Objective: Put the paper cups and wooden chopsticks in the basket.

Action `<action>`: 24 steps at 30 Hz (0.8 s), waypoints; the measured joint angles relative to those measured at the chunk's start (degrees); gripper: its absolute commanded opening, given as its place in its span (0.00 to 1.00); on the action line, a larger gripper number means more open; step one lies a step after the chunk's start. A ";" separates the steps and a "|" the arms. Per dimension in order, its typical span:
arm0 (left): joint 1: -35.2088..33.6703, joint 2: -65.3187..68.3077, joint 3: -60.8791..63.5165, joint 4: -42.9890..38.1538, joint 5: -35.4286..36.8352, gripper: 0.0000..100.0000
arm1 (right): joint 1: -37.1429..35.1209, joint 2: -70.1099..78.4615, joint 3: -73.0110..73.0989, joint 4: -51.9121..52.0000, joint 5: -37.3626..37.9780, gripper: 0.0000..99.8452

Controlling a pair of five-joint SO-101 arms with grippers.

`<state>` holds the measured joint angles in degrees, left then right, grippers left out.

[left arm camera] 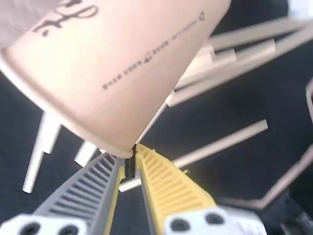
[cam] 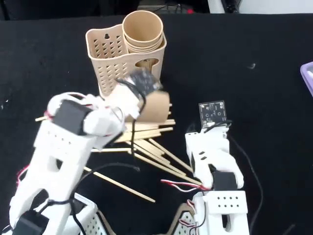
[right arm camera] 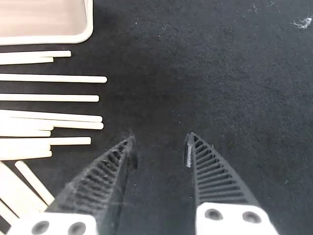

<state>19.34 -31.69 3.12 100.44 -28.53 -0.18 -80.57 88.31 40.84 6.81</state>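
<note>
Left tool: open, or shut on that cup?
Shut on the paper cup: in the left wrist view the left tool pinches the cup's rim, its tips almost meeting.

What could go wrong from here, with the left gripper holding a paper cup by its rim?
1. The left gripper pinches only the thin rim of the paper cup, so it may slip and fall onto the chopsticks below.
2. The basket already holds stacked cups; a tilted cup may catch on them.
</note>
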 measured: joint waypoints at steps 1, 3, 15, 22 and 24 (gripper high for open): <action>-0.26 0.00 -1.85 0.00 0.09 0.03 | 0.00 0.00 0.00 0.00 0.00 0.17; -0.53 -0.09 -2.81 0.09 0.09 0.03 | 0.00 0.00 0.00 0.00 0.00 0.17; -6.24 0.00 16.79 -0.09 -18.64 0.03 | 0.00 0.00 0.00 0.00 0.00 0.17; -9.32 0.00 17.41 -0.18 -24.44 0.03 | 0.00 0.00 0.00 0.00 0.00 0.17; -9.14 0.00 17.67 -0.18 -24.62 0.03 | 0.00 0.00 0.00 0.00 0.00 0.17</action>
<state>10.20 -31.69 20.79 100.26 -53.14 -0.18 -80.57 88.31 40.84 6.81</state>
